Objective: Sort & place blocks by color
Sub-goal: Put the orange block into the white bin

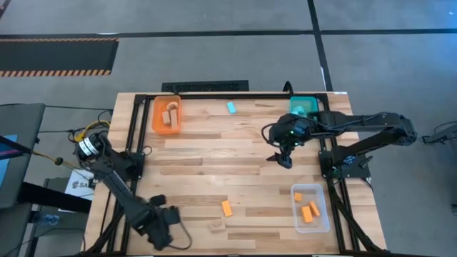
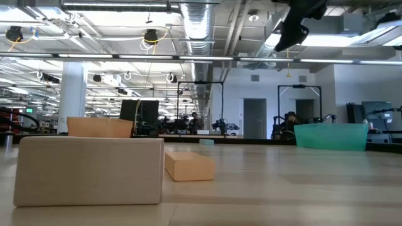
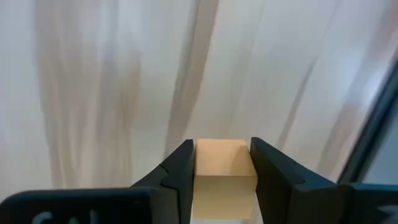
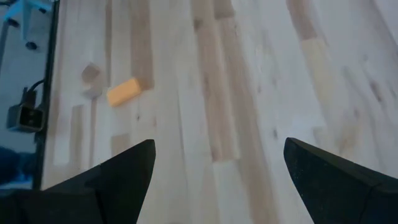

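You can't see the base of the pale wood block (image 3: pixel 224 179) between the left gripper's (image 3: pixel 224 171) fingers, cut off at the left wrist view's lower edge.

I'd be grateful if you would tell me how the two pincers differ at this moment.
The left pincer is shut on a pale wood block; the right pincer is open and holds nothing. The left pincer sits at the table's near left corner; the right pincer hangs above the table's right middle. Both are dark and two-fingered.
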`<act>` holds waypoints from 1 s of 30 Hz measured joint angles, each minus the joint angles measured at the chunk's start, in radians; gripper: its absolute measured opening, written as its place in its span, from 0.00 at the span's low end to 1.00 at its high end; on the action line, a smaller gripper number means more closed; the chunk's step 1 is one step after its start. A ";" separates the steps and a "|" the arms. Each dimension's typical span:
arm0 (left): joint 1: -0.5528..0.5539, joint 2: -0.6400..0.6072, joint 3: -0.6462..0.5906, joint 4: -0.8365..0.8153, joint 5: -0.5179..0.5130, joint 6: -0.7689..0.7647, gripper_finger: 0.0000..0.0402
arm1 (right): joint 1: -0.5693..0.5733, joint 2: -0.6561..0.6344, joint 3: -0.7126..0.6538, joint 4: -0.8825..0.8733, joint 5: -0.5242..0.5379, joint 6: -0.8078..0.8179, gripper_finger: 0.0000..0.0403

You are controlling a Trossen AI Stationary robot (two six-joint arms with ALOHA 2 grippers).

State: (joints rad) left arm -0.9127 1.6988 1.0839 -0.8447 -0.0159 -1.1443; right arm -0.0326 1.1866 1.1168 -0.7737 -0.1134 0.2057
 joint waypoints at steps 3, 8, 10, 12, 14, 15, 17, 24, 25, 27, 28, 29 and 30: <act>0.078 0.000 0.064 0.010 -0.111 0.099 0.27 | 0.032 -0.030 0.000 -0.049 0.000 0.020 0.94; 0.256 -0.001 0.137 0.095 -0.243 0.345 0.26 | 0.101 -0.091 0.000 -0.147 0.003 0.099 0.94; 0.336 -0.001 0.148 0.171 -0.250 0.464 0.26 | 0.132 -0.120 0.000 -0.170 0.006 0.140 0.94; 0.413 -0.001 0.151 0.270 -0.243 0.573 0.26 | 0.163 -0.148 0.000 -0.182 0.009 0.185 0.94; 0.487 0.002 0.151 0.390 -0.218 0.675 0.27 | 0.196 -0.175 0.000 -0.197 0.030 0.229 0.94; 0.521 0.007 0.151 0.458 -0.201 0.720 0.27 | 0.215 -0.188 0.000 -0.205 0.046 0.252 0.94; 0.587 0.032 0.152 0.602 -0.162 0.785 0.27 | 0.254 -0.213 0.000 -0.215 0.074 0.298 0.94; 0.726 0.211 0.155 1.127 0.002 0.807 0.26 | 0.432 -0.293 0.000 -0.215 0.193 0.452 0.94; 0.732 0.245 0.168 1.197 0.006 0.801 0.26 | 0.458 -0.302 0.000 -0.216 0.221 0.460 0.94; 0.739 0.322 0.221 1.287 0.008 0.792 0.26 | 0.504 -0.317 0.000 -0.216 0.278 0.471 0.94; 0.740 0.362 0.261 1.304 0.009 0.791 0.26 | 0.522 -0.325 0.000 -0.215 0.304 0.475 0.94; 0.741 0.402 0.304 1.304 0.009 0.790 0.26 | 0.535 -0.333 0.000 -0.215 0.327 0.476 0.94; 0.742 0.450 0.360 1.304 0.009 0.791 0.26 | 0.546 -0.338 0.000 -0.214 0.343 0.477 0.94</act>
State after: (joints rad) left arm -0.1709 2.1484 1.4436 0.4593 -0.0066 -0.3534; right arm 0.5131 0.8483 1.1168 -0.9881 0.2293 0.6832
